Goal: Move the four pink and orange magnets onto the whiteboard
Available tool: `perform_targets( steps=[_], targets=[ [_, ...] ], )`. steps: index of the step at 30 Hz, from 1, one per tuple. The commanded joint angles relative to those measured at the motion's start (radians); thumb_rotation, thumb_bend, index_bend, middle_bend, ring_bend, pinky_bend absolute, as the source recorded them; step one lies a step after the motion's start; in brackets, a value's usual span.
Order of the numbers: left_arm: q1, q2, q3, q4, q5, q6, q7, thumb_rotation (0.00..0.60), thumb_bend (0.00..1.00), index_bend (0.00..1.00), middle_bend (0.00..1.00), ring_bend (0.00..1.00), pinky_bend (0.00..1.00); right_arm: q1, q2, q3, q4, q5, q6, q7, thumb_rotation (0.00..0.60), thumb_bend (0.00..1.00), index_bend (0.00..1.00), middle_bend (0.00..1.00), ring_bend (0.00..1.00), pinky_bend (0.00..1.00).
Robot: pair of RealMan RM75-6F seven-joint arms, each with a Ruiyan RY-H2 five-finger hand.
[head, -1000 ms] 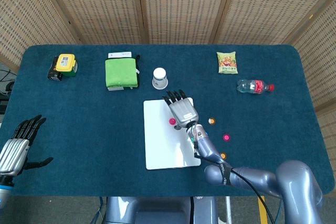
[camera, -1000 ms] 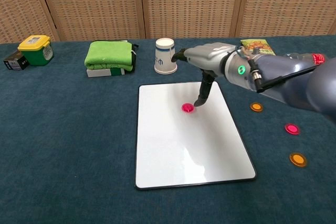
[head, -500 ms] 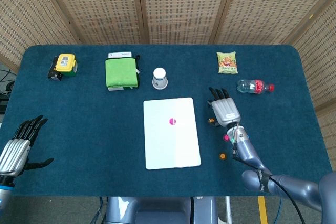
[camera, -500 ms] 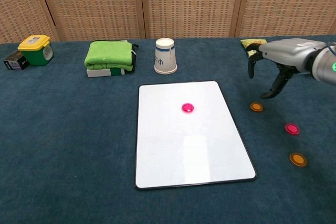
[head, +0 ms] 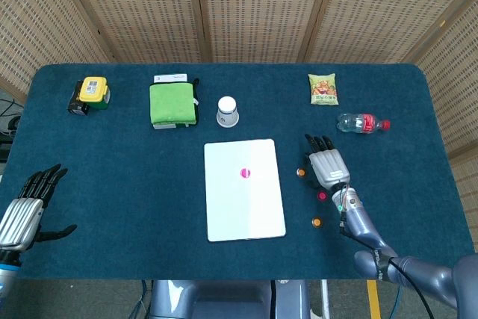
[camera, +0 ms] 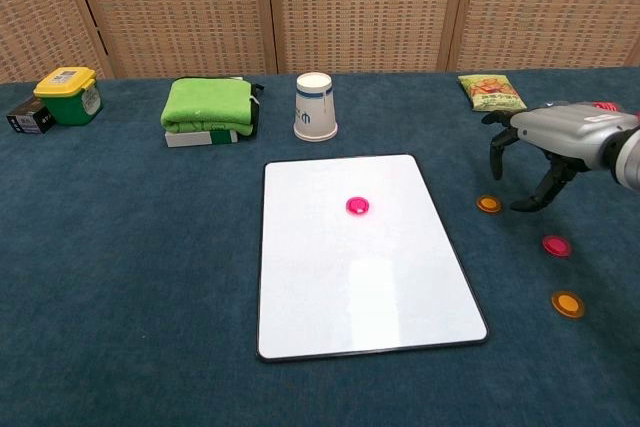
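Nearest to you, one orange magnet (camera: 567, 304) lies on the blue cloth right of the whiteboard (camera: 330, 297), with a pink magnet (camera: 556, 245) just beyond it and a second orange magnet (camera: 488, 204) further on, close to the board's right edge. None of the three is on the board yet. Your right hand (camera: 545, 147) hangs above and between the pink magnet and the far orange one, fingers (camera: 497, 157) apart and curled downward, holding nothing; judged from that posture, it is placed to pick one of them. A single pink magnet (camera: 358, 206) already sits on the upper middle of the whiteboard, so roughly a quarter of the task looks done. Your left hand (head: 22, 211) rests at the table's near left corner, fingers spread and empty, well apart from everything.

Along the far side stand a paper cup (camera: 314, 106), folded green cloth (camera: 208, 107), yellow-lidded box (camera: 68, 93), snack packet (camera: 490, 90) and bottle (head: 362, 122). Nothing lies between the loose magnets and the board.
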Motion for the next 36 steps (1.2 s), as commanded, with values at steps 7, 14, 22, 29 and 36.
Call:
perform_targets(
  steps=[7, 14, 22, 29, 36],
  targets=[
    [-0.001, 0.002, 0.0, -0.002, -0.003, -0.005, -0.003, 0.6, 0.02, 0.0, 0.0, 0.0, 0.0, 0.002, -0.042, 0.015, 0.058, -0.008, -0.031, 0.017, 0.6, 0.31, 0.43, 0.0, 0.0, 0.0],
    [-0.001, 0.003, 0.0, -0.004, -0.006, -0.005, -0.002, 0.6, 0.02, 0.0, 0.0, 0.0, 0.0, 0.013, -0.063, 0.028, 0.078, 0.001, -0.053, 0.003, 0.6, 0.31, 0.43, 0.0, 0.0, 0.0],
    [-0.001, 0.004, 0.0, -0.005, -0.008, -0.007, -0.003, 0.6, 0.02, 0.0, 0.0, 0.0, 0.0, 0.02, -0.078, 0.038, 0.1, 0.02, -0.074, -0.014, 0.6, 0.31, 0.43, 0.0, 0.0, 0.0],
    [-0.002, 0.005, 0.0, -0.006, -0.009, -0.008, -0.004, 0.6, 0.02, 0.0, 0.0, 0.0, 0.0, 0.026, -0.09, 0.05, 0.118, 0.036, -0.089, -0.025, 0.6, 0.31, 0.43, 0.0, 0.0, 0.0],
    [-0.002, 0.005, 0.0, -0.006, -0.01, -0.01, -0.004, 0.6, 0.02, 0.0, 0.0, 0.0, 0.0, 0.033, -0.099, 0.055, 0.127, 0.047, -0.102, -0.038, 0.6, 0.31, 0.43, 0.0, 0.0, 0.0]
  ],
)
